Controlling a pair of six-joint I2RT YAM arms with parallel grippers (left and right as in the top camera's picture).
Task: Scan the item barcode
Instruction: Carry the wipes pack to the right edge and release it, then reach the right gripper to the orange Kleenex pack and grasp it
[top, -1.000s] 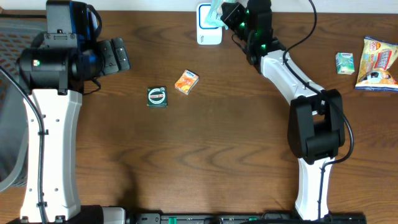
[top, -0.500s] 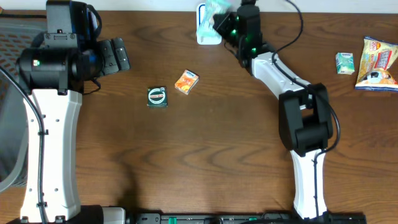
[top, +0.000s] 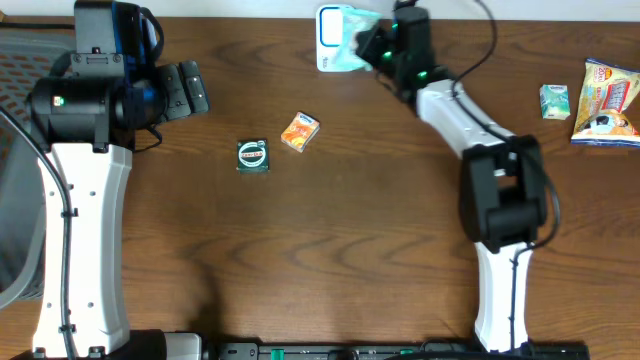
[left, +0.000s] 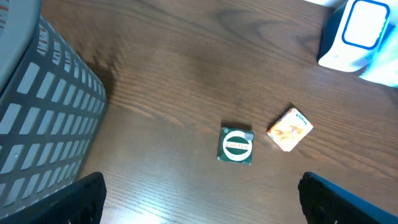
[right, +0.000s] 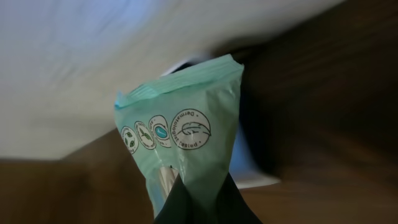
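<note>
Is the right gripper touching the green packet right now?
Touching. The right wrist view shows the right gripper pinching the green packet at its lower edge.

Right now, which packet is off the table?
The mint-green pouch pinched in the right end effector, by the white scanner; the dark green packet and orange packet lie on the table.

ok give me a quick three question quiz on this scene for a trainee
1. True or false: the right gripper is shut on the teal packet.
2. Which lies nearest the orange box? A dark green box; B snack bag; C basket.
3. Fill in: the left gripper is ____ and holds nothing.
Key: 1 true; 2 A; 3 open.
</note>
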